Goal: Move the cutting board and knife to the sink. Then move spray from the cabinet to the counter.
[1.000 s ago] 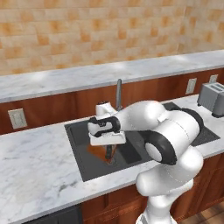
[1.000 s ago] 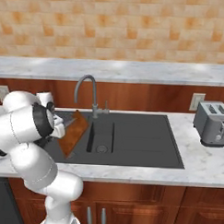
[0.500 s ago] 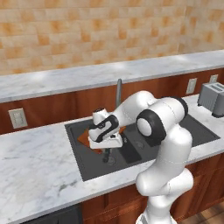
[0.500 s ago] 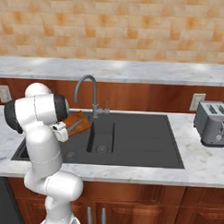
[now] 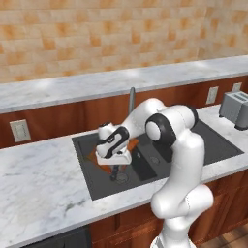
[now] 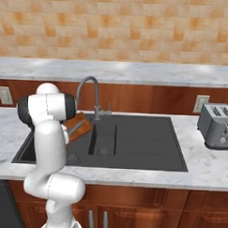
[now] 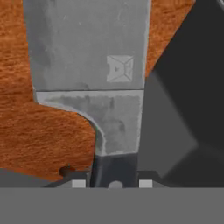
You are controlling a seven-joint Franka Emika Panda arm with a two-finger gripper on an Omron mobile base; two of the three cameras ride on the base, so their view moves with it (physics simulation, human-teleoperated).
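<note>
Up close, knife [image 7: 94, 74] over cutting board [image 7: 30, 127]; claw [image 5: 115, 168] grip unclear.

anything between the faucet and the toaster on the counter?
No. In the right base view, bare marble counter and sink lie between the faucet and the toaster.

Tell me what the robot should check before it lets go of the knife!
1. Cutting board inside the sink: ok, it leans at the left basin's back.
2. Knife over the sink: ok, its blade lies against the board.
3. Gripper shut on the knife handle: ok.
4. Knife resting flat so it won't slide: cannot tell.
5. Toaster out of the way: ok, far right on the counter.
</note>
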